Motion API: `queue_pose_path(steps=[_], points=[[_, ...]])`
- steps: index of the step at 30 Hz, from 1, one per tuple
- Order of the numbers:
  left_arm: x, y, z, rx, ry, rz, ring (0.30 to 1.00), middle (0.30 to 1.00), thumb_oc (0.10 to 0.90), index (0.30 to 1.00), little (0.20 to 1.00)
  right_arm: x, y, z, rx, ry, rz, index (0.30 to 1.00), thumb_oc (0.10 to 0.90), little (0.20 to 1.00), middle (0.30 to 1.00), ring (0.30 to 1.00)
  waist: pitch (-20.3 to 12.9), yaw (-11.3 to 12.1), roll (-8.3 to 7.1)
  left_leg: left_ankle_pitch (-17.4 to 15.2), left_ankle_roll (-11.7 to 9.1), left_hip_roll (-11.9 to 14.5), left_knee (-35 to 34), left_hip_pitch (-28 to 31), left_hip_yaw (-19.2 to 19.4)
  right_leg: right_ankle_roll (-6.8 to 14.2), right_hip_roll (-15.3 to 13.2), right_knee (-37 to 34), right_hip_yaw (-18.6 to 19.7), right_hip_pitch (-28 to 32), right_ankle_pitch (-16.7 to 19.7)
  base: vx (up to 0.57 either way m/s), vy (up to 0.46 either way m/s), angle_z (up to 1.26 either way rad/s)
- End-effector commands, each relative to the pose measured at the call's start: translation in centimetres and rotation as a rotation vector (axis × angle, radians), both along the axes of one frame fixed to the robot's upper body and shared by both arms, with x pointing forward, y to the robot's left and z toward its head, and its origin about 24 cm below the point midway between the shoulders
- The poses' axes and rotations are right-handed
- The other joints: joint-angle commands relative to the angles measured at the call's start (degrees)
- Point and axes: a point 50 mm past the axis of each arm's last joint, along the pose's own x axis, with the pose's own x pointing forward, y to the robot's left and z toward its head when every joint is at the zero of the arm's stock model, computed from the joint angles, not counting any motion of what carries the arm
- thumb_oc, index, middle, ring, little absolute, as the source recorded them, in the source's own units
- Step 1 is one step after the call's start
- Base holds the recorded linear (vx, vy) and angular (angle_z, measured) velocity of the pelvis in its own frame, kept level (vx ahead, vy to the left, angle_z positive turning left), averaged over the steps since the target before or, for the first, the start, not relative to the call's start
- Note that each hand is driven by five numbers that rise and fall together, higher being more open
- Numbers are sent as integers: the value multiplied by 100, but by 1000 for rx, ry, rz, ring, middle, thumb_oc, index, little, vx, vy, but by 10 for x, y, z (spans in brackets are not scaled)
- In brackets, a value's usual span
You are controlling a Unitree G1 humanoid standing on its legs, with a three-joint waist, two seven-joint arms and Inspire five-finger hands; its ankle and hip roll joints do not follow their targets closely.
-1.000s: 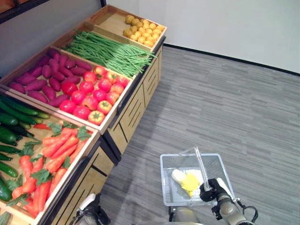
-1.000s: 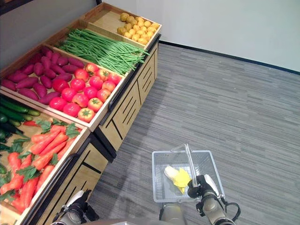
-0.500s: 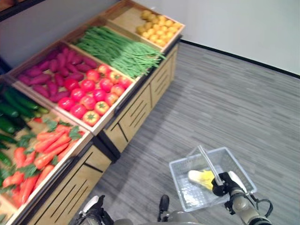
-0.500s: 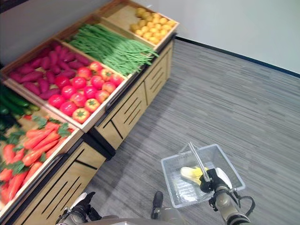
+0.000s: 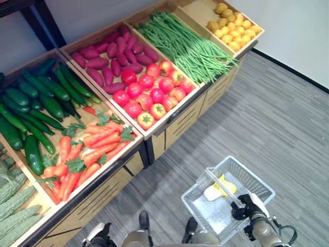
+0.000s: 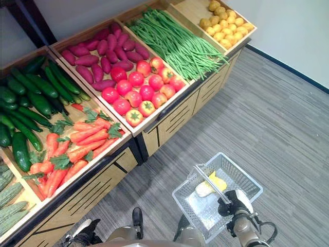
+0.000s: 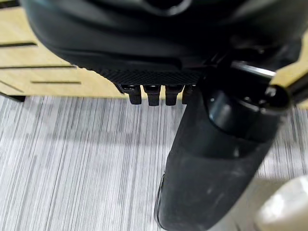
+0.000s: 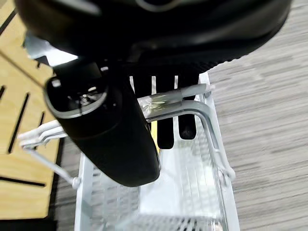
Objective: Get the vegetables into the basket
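A clear plastic basket (image 5: 201,178) hangs over the grey floor beside a wooden produce stand (image 5: 169,131). My right hand (image 5: 247,206) is shut on the basket's handle (image 8: 192,91), with its fingers (image 8: 166,130) curled over the bar. One yellow and white vegetable (image 5: 213,193) lies inside the basket. On the stand lie carrots (image 5: 92,144), tomatoes (image 5: 151,92), cucumbers (image 5: 36,103), purple sweet potatoes (image 5: 113,56) and green beans (image 5: 185,43). My left hand (image 5: 96,234) hangs low by the stand's front, holding nothing, its thumb (image 7: 211,159) relaxed.
Small yellow produce (image 5: 234,28) fills part of the far bin. The stand's cabinet fronts (image 6: 169,121) run diagonally to my left. Open grey floor (image 5: 288,128) stretches to the right up to a white wall.
The whole picture has shifted: the camera has turned towards the stand, bringing cucumbers and carrots more into view. The basket stays in my right hand, now turned diagonally.
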Motion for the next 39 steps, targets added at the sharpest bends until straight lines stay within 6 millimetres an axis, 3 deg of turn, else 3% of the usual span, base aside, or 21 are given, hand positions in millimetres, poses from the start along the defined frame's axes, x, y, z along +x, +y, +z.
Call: queue_pose_path(steps=[1, 4, 6, 7, 8, 10, 13, 16, 17, 18, 21, 24, 28, 30, 32, 37, 39], points=[[-12, 23, 5, 73, 27, 46, 1000, 1000, 900, 1000, 1000, 18, -15, 15, -52, -96, -24, 300, 400, 300, 300, 300, -207, 162, -274, -232, -129, 138, 368, -213, -115, 749, -429, -232, 432, 143, 667, 61, 143, 17], [-12, 24, 6, 76, 24, 47, 1000, 1000, 900, 1000, 1000, 13, -17, 12, -48, -76, -54, 300, 400, 300, 300, 300, -217, 199, -295, -276, -55, 53, 338, -197, -149, 804, -516, -68, 438, 111, 757, 40, 110, 13], [-6, 24, 7, 73, 6, 36, 1000, 1000, 900, 1000, 1000, 5, -22, 7, -47, -40, -116, 300, 400, 300, 300, 300, -174, 221, -273, -312, 44, -23, 322, -143, -257, 800, -602, 459, 565, -20, 854, 55, 134, 14], [-4, 24, 8, 73, -1, 32, 1000, 1000, 900, 1000, 1000, 1, -24, 5, -44, -27, -140, 300, 400, 300, 300, 300, -155, 196, -240, -312, 72, -42, 290, -103, -357, 786, -543, 697, 758, -118, 853, 105, 91, 27], [1, 24, 9, 71, -23, 29, 1000, 1000, 900, 1000, 1000, -4, -27, 3, -42, -7, -171, 300, 400, 300, 300, 300, -120, 88, -163, -291, 95, -77, 170, 26, -584, 699, -202, 847, 1342, -323, 735, 129, 57, 49], [7, 24, 10, 67, -38, 29, 1000, 1000, 900, 1000, 1000, -6, -29, 2, -40, -1, -194, 300, 400, 300, 300, 300, -120, 2, -98, -251, 73, -65, 104, 98, -777, 609, 31, 706, 1732, -506, 574, 132, -2, 86], [15, 21, 11, 59, -63, 21, 1000, 1000, 900, 1000, 1000, -12, -32, 0, -42, 20, -221, 300, 400, 300, 300, 300, -75, -91, -48, -300, 14, -41, 160, 162, -1027, 593, 69, 418, 1991, -606, 479, 94, -70, 60], [27, 18, 14, 49, -100, 12, 1000, 1000, 900, 1000, 1000, -21, -35, -3, -52, 56, -245, 300, 400, 300, 300, 300, -27, -256, -57, -402, -80, -87, 253, 219, -1445, 670, 100, 29, 2631, -799, 601, 135, -146, 58], [27, 18, 14, 49, -100, 13, 1000, 1000, 900, 1000, 1000, -21, -35, -3, -52, 56, -245, 300, 400, 300, 300, 300, -16, -267, -50, -414, -81, -82, 261, 227, -1458, 669, 103, 29, 2616, -780, 593, 112, -189, 92], [32, 16, 15, 46, -108, 2, 1000, 1000, 900, 1000, 1000, -32, -36, -7, -51, 96, -260, 300, 400, 300, 300, 300, -50, -285, -108, -428, -143, -101, 325, 204, -1705, 698, 121, 2, 2682, -631, 489, 100, -215, 102], [31, 17, 15, 41, -111, 16, 1000, 1000, 900, 1000, 1000, -41, -37, -10, -58, 138, -262, 300, 400, 300, 300, 300, -127, -296, -128, -371, -233, 7, 236, 233, -1820, 638, 194, -9, 2541, -560, 390, 95, -267, 119], [22, 17, 12, 24, -101, 72, 1000, 1000, 900, 1000, 1000, -53, -44, -12, -75, 188, -278, 300, 400, 300, 300, 300, -282, -255, -75, -200, -444, 400, 113, 224, -1928, 485, 422, -130, 2229, -394, 237, 94, -451, 24], [17, 12, 8, 6, -93, 113, 1000, 1000, 900, 1000, 1000, -51, -53, -6, -100, 176, -286, 300, 400, 300, 300, 300, -219, -237, 42, 248, -657, 679, -103, 48, -2069, 309, 612, -177, 1863, -329, 128, -33, -262, 21], [11, 3, 3, -18, -69, 138, 1000, 1000, 900, 1000, 1000, -51, -57, -4, -106, 161, -301, 300, 400, 300, 300, 300, -176, -341, 54, 279, -595, 794, 46, -43, -1356, 260, 496, -251, 1634, -277, 160, -92, -126, 70], [0, -3, -1, -34, -43, 173, 1000, 1000, 900, 1000, 1000, -56, -55, -6, -98, 179, -301, 300, 400, 300, 300, 300, -220, -357, 81, 190, -591, 815, 232, 96, -992, 248, 429, -330, 1535, -254, 225, -54, -6, 77], [-22, -6, -7, -49, -15, 308, 1000, 1000, 900, 1000, 1000, -66, -43, -15, -72, 237, -264, 300, 400, 300, 300, 300, -379, -344, 182, 101, -562, 719, -178, 375, -880, 359, 295, -415, 1346, -119, 307, 17, 130, 34], [-25, -3, -6, -42, -40, 400, 1000, 1000, 900, 1000, 1000, -68, -36, -19, -62, 256, -248, 300, 400, 300, 300, 300, -437, -294, 130, 60, -515, 588, -360, 484, -891, 467, 148, -605, 1300, -35, 494, -8, 250, 32]])
